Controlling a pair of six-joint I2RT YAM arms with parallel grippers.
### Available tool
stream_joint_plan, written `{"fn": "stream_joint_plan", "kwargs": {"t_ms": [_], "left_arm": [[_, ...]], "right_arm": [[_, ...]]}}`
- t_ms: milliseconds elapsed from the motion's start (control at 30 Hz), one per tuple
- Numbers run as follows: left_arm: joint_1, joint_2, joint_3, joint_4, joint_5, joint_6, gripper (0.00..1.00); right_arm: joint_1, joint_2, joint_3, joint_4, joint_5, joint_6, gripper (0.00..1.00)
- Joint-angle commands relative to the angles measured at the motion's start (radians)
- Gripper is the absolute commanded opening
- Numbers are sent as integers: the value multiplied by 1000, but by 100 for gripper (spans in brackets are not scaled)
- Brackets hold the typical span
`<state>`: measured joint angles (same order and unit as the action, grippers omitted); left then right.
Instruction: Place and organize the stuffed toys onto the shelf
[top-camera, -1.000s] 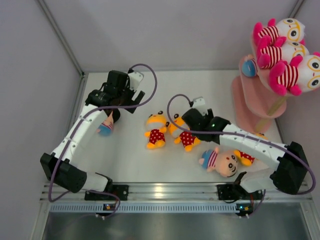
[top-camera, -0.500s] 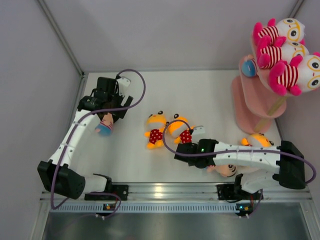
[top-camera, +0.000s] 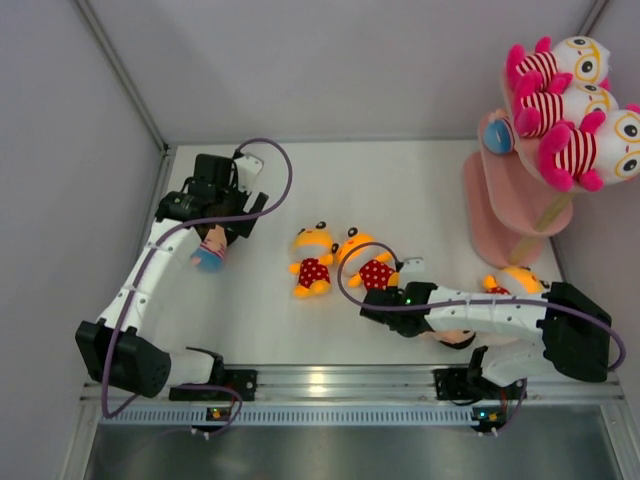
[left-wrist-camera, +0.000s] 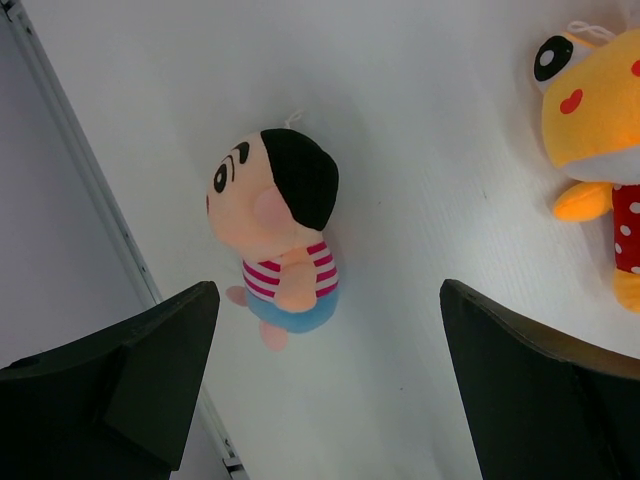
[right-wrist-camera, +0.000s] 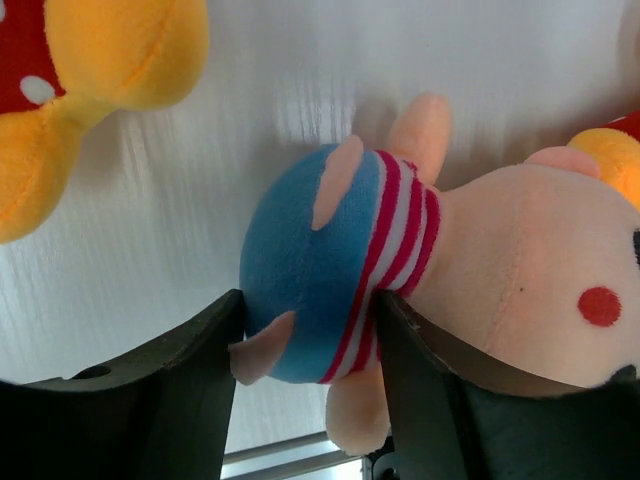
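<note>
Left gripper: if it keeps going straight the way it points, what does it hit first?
Probably the boy doll lying on the table. It sits between the open fingers of the left gripper, slightly toward the left one. Depth is unclear from the wrist view.

Three toys (top-camera: 570, 100) lie on the shelf (top-camera: 505, 200), right of two table (top-camera: 430, 190) toys (top-camera: 340, 262).

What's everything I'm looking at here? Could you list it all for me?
striped dolls: three, white with pink stripes, on the shelf's top tier.
shelf: one, pink, far right corner.
orange dolls: two mid-table, red dotted outfits; another partly hidden at right.
boy dolls: one under the left claw, one in the right claw; a blue bit shows on the shelf.
left claw: open, above its boy.
right claw: closed on a boy's blue bottom.
</note>
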<state>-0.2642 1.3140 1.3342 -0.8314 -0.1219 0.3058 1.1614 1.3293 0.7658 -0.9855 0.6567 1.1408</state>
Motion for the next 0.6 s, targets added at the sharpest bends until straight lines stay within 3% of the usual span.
{"fn": "stream_joint_plan", "kwargs": {"t_ms": [0,67,100,167,200,333,400,567], "left_arm": [[3,4,25,25,8,1,98],[3,8,25,26,10,1,98],[3,7,23,26,10,4,98],[3,8,22,26,5,6,98],[3,8,22,26,4,4,98],[3,16,22,26,11,6,98],[3,19,25,28,11,6,98],[3,27,28,26,22,7,98]], "right_arm": [[-38,16,-37,145,17,-55,53],[-57,18,-48,168,27,-68,39],[-63,16,-54,165,43,-72,25],[-68,-16,-45,154,47,-101,12],[-66,-31,-5,147,43,-152,0],[-37,-123,202,47,80,-323,0],[-29,-153,339,53,60,-505,0],[-43,-159,461,284,20,-1060,0]]}}
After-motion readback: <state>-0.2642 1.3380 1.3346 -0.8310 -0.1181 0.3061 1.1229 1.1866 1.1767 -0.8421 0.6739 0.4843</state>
